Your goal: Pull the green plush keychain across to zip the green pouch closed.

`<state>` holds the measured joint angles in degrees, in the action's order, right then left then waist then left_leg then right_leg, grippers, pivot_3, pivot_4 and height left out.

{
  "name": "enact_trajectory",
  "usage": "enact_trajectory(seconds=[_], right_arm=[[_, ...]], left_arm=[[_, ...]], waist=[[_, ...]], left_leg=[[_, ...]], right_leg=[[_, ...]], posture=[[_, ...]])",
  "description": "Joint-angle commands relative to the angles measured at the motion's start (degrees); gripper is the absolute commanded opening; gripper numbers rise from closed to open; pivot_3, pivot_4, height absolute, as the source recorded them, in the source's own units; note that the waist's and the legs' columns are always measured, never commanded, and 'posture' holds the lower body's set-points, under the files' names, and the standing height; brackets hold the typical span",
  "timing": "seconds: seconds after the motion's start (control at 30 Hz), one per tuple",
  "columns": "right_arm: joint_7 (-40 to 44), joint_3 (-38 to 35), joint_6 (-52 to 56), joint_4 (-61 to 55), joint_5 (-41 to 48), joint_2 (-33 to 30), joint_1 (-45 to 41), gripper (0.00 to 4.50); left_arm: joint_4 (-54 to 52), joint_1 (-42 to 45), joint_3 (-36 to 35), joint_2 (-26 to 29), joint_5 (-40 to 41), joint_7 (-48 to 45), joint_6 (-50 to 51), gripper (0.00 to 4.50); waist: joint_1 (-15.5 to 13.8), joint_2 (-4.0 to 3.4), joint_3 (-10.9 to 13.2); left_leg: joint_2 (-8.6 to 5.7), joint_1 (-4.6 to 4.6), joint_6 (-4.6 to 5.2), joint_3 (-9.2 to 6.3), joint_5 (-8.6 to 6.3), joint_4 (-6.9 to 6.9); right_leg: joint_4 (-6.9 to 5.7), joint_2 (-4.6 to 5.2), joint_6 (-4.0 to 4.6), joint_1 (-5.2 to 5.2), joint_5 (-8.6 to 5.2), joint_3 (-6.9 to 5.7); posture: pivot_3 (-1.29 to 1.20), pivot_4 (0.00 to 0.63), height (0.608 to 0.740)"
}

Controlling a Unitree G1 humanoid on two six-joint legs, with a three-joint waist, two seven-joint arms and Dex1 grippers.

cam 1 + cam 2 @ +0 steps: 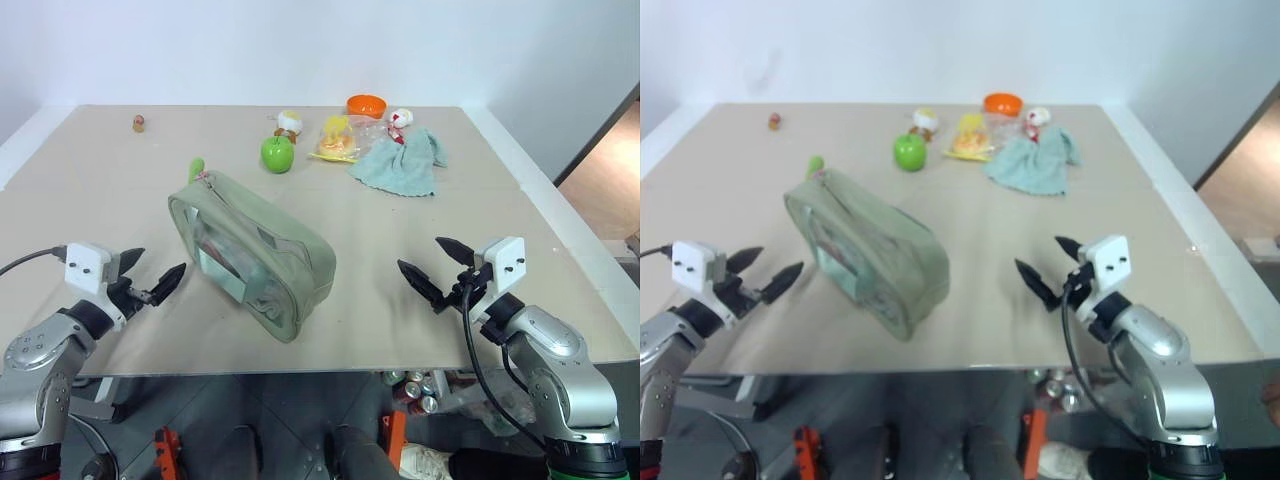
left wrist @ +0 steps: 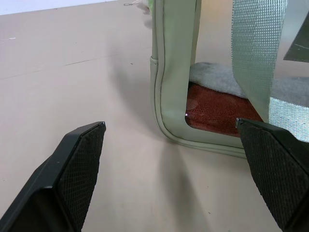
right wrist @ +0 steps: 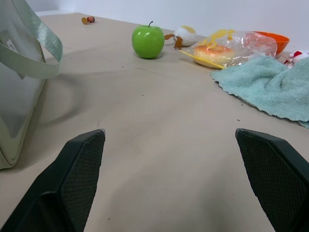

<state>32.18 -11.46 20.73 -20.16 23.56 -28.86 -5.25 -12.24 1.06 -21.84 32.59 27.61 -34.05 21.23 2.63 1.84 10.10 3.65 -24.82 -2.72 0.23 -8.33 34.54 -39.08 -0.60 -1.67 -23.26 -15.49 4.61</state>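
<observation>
Both claws spread, holding nothing: left claw (image 1: pixel 152 276) just beside the pouch (image 1: pixel 255 255), right claw (image 1: pixel 432 268) well apart from it. Pouch lies diagonal mid-counter (image 1: pixel 100 200); keychain (image 1: pixel 196 168) sits at its far end. Risk: nothing pins the pouch, so pulling the keychain may just drag the whole pouch. The apple (image 1: pixel 277 153) nearby is similar green, so possible mis-target.
</observation>
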Motion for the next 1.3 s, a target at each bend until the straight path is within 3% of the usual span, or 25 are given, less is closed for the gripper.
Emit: enact_trajectory(seconds=[0.03, 0.4, 0.63, 0.8, 0.97, 1.07, 1.3], right_arm=[[0.65, -0.66, -0.37, -0.51, 0.7, -0.81, -1.06, 4.48], [3.78, -0.45, 1.32, 1.27, 2.73, -1.26, -2.47, 4.48], [9.5, 0.2, 10.99, -2.47, 13.07, -4.91, -12.49, 4.48], [12.22, 8.42, 21.55, -5.01, 20.7, -4.19, -23.6, 4.48], [13.41, 17.32, 20.53, -1.37, 15.56, -2.04, -26.06, 4.48], [14.13, 18.66, 18.42, 2.08, 13.13, -1.02, -26.36, 4.48], [15.05, 17.6, 16.38, 5.75, 11.92, 0.79, -28.02, 2.23]], left_arm=[[-1.8, -0.01, -0.83, -0.76, 1.47, -0.05, -1.24, 4.47], [-7.0, -1.46, -2.8, -0.13, 8.42, -3.48, 0.35, 4.47], [-17.56, -6.28, -6.3, 9.01, 21.3, -14.01, 7.69, 4.47], [-24.66, -7.91, -7.12, 14.21, 30.93, -16.53, 13.05, 4.47], [-26.96, -6.88, -5.11, 15.46, 32.06, -16.65, 13.66, 4.47], [-26.81, -5.23, -3.44, 15.05, 31.46, -15.31, 13.37, 4.47], [-26.89, -4.63, -1.16, 14.26, 29.55, -14.33, 12.29, 4.5]], waist=[[0.0, 0.0, 0.0], [0.0, 0.03, 0.02], [0.3, 0.0, 0.09], [0.24, 0.02, 0.09], [-0.02, 0.05, 0.08], [-0.01, 0.05, 0.08], [0.11, 0.05, 0.08]], left_leg=[[0.0, 0.0, 0.0, 0.0, 0.0, 0.0], [0.01, 0.01, 0.0, 0.02, 0.0, 0.0], [0.09, -0.02, 0.0, 0.16, 0.0, -0.01], [0.19, 0.15, 0.0, 0.24, 0.0, -0.09], [0.16, 0.03, -0.03, 0.21, -0.03, -0.12], [0.11, -0.03, -0.04, 0.23, -0.05, -0.08], [0.16, 0.02, -0.04, 0.23, -0.05, -0.08]], right_leg=[[0.0, 0.0, 0.0, 0.0, 0.0, 0.0], [0.01, -0.01, -0.01, 0.01, 0.0, 0.02], [0.0, -0.01, 0.05, -0.1, 0.01, 0.09], [-0.01, -0.07, 0.17, -0.05, -0.02, 0.11], [0.0, -0.05, 0.13, -0.1, -0.15, 0.07], [0.03, -0.01, 0.08, -0.11, -0.16, 0.09], [0.01, -0.08, 0.13, -0.13, -0.11, 0.09]], posture=[[0.0, 0.15, 0.74], [0.0, 0.15, 0.74], [0.0, 0.15, 0.74], [0.0, 0.15, 0.74], [0.0, 0.15, 0.74], [0.0, 0.15, 0.74], [0.0, 0.15, 0.74]])
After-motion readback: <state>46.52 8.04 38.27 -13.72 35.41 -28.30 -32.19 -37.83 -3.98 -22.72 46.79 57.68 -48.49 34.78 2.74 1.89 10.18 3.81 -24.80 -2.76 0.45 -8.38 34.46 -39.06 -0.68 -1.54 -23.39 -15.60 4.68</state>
